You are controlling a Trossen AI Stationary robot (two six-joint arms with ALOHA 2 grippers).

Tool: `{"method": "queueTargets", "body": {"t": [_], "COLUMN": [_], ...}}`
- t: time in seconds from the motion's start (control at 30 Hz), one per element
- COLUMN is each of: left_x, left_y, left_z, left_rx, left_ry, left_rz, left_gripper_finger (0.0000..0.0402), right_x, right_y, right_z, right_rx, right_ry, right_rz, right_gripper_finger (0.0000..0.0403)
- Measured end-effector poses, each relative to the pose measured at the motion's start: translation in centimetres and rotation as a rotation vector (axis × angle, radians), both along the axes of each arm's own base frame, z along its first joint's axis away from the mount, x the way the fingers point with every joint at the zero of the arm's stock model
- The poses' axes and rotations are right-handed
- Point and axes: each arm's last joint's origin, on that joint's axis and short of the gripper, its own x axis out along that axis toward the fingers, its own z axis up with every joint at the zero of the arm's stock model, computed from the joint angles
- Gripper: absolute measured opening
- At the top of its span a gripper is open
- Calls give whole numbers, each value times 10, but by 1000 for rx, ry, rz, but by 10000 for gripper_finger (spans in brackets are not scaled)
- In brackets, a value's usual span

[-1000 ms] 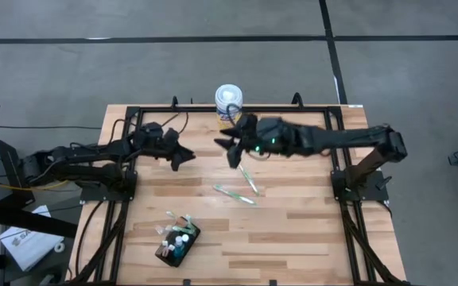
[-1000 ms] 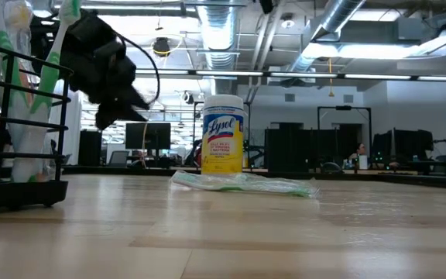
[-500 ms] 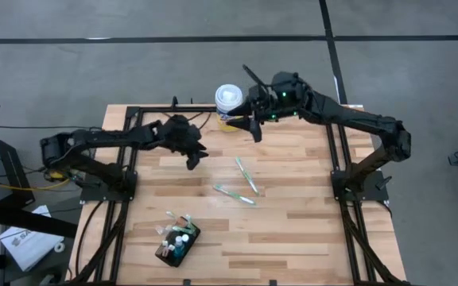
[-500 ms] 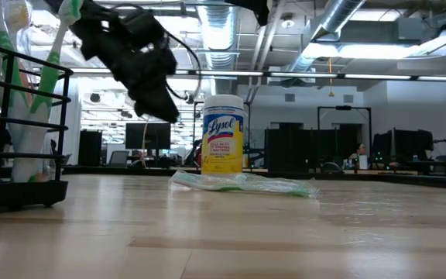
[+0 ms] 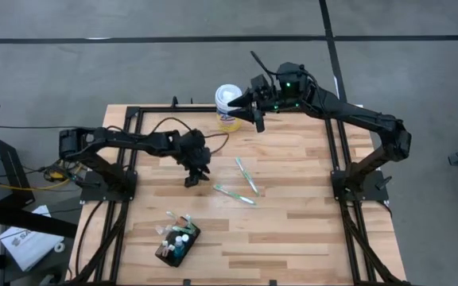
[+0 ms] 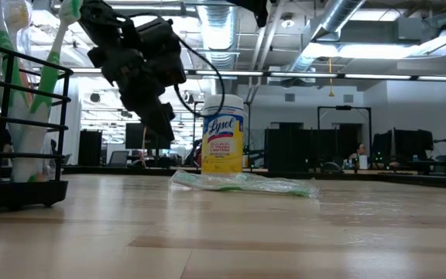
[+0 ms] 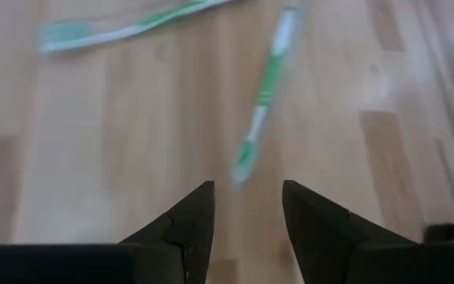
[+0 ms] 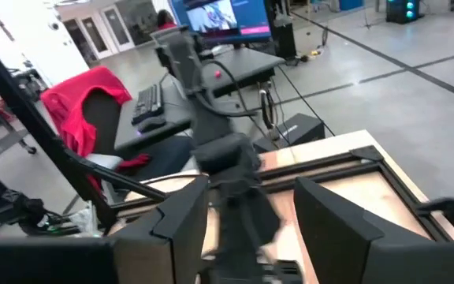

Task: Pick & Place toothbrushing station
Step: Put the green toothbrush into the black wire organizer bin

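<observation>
Only from overhead does the toothbrushing station (image 5: pixel 177 243) show whole, both end effectors parted, empty.

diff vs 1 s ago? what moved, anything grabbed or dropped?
The left tool swung from the table's left-rear toward the centre, now hovering open beside the two green toothbrushes in clear wrappers. The right tool pulled back from above the toothbrushes to the rear edge, open, beside the white-lidded yellow wipes canister. Nothing grabbed or dropped. The toothbrushes, the canister and the black box-shaped toothbrushing station stayed put.
</observation>
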Motion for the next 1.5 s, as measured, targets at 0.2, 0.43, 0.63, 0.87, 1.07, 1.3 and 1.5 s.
{"method": "queueTargets", "body": {"t": [0.2,0.43,0.63,0.87,1.07,1.3,1.5], "left_x": [4,13,20,25,25,28,30], "left_y": [-10,-4,-12,-12,-11,-11,-11], "left_z": [-2,-27,-36,-33,-34,-53,-54], "left_rx": [60,63,57,80,79,53,57], "left_ry": [-4,48,35,-16,-14,42,26], "left_rz": [-42,-38,-74,-67,-64,-73,-80], "left_gripper_finger": [145,145,145,145,145,145,145], "right_x": [0,0,-1,-1,-1,-1,-1], "right_y": [-3,-3,-3,-2,-2,-1,-1], "right_z": [-1,-1,-2,-2,-2,-2,-2], "right_rx": [4,6,8,17,17,21,27], "right_ry": [4,6,11,19,19,16,16], "right_rz": [-9,-7,-3,21,22,41,43], "right_gripper_finger": [178,179,176,176,177,171,173]}}
